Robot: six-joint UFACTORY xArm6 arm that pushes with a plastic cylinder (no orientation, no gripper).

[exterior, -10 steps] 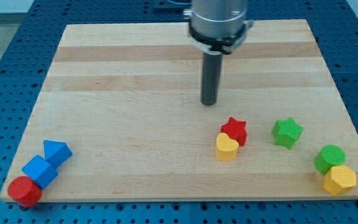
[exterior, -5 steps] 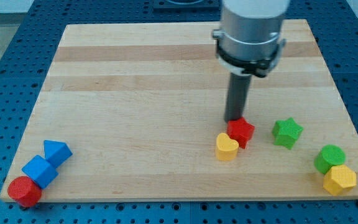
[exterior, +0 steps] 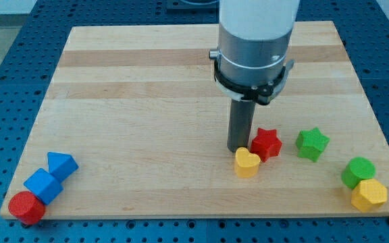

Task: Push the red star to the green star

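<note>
The red star [exterior: 267, 143] lies right of the board's middle, toward the view's bottom. The green star [exterior: 312, 144] lies a short gap to its right, at the same height. My tip [exterior: 238, 149] stands just left of the red star, touching or almost touching its left side, and just above the yellow heart [exterior: 246, 163]. The yellow heart sits below and left of the red star, close against it.
A green cylinder [exterior: 358, 171] and a yellow hexagon [exterior: 369, 194] sit at the board's bottom right corner. A blue triangle [exterior: 61, 164], a blue cube [exterior: 42, 185] and a red cylinder [exterior: 26, 207] cluster at the bottom left corner. The wooden board [exterior: 134, 101] lies on a blue pegboard.
My tip came from behind the red star to its left side. The red star has slid a little to the right, toward the green star. The yellow heart has slid very slightly toward the view's bottom.
</note>
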